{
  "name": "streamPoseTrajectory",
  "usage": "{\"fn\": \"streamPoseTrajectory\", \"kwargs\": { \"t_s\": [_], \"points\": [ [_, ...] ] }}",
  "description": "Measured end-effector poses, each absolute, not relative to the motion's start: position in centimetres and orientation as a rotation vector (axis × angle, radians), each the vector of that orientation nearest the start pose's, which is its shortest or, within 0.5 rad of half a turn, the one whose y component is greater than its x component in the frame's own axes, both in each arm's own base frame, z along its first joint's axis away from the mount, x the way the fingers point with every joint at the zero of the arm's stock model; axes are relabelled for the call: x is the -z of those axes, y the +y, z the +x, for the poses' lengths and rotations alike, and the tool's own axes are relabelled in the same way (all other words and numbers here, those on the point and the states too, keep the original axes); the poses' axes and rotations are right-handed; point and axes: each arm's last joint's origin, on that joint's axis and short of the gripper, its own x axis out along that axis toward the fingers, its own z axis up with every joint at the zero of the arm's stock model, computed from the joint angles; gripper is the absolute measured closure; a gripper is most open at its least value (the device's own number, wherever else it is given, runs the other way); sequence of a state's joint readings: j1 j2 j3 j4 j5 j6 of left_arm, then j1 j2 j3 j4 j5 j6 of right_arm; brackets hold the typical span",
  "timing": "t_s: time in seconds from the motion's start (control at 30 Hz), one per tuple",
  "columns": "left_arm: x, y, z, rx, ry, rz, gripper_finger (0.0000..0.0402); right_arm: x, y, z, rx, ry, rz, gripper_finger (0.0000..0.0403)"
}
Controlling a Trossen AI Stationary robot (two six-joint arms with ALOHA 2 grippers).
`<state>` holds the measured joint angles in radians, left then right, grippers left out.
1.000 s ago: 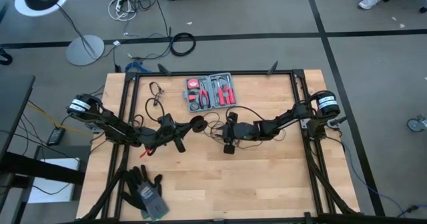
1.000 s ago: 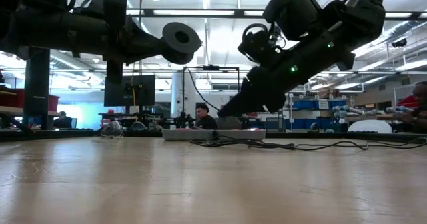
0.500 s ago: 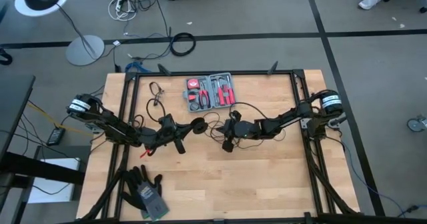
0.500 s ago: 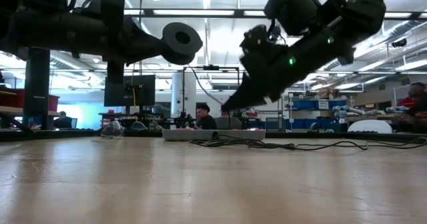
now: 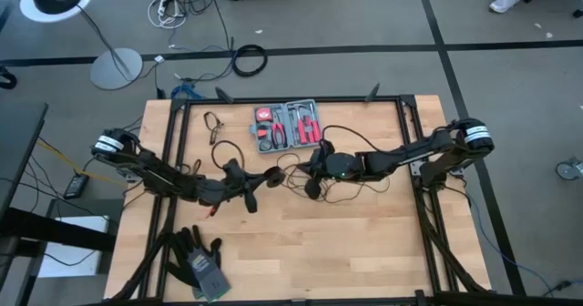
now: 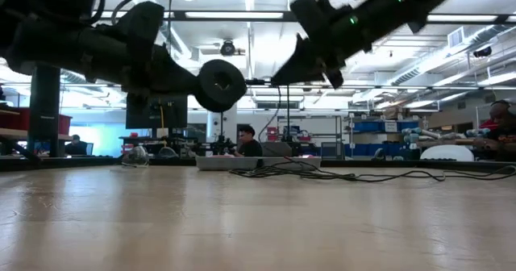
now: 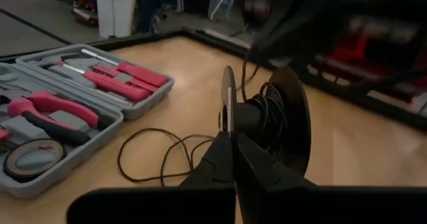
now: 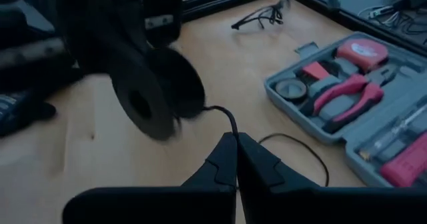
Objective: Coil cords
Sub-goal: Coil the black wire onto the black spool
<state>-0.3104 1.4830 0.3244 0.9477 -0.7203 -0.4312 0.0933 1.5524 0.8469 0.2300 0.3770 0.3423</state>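
The cord (image 5: 339, 135), a very thin black wire, lay in loose loops on the table (image 5: 301, 251) just below the open tool kit (image 5: 288, 125), one end wound a few turns around the hub of a small black spool (image 7: 267, 121) with two round flanges. The left gripper (image 7: 233, 142) held that spool, its fingers pinched shut on the rim of one flange, above the middle of the table. Compared with a second earlier, the left arm had come down a little and the spool sat lower in the low view (image 6: 221, 85), while the right gripper (image 8: 236, 141) had climbed higher and drawn back toward the tool kit. The right gripper's fingers were pressed together on the wire, which curved from their tips to the spool. The kit showed red-handled pliers (image 8: 340, 94), a roll of tape (image 7: 31, 156) and a red tape measure (image 8: 361, 54); no writing was legible.
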Motion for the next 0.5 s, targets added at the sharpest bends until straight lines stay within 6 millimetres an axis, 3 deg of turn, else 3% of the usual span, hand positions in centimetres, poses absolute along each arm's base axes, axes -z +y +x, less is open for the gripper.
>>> {"fn": "streamPoseTrajectory", "kwargs": {
  "t_s": [0.27,0.5],
  "points": [
    [-16.1,-5.0,25.7,-0.544,0.179,-0.250,0.0401,-24.1,2.6,33.7,0.302,0.386,0.215,0.0403],
    [-17.3,-3.9,27.1,-0.596,0.190,-0.245,0.0401,-24.4,2.9,33.9,0.279,0.362,0.216,0.0403]
  ]
}}
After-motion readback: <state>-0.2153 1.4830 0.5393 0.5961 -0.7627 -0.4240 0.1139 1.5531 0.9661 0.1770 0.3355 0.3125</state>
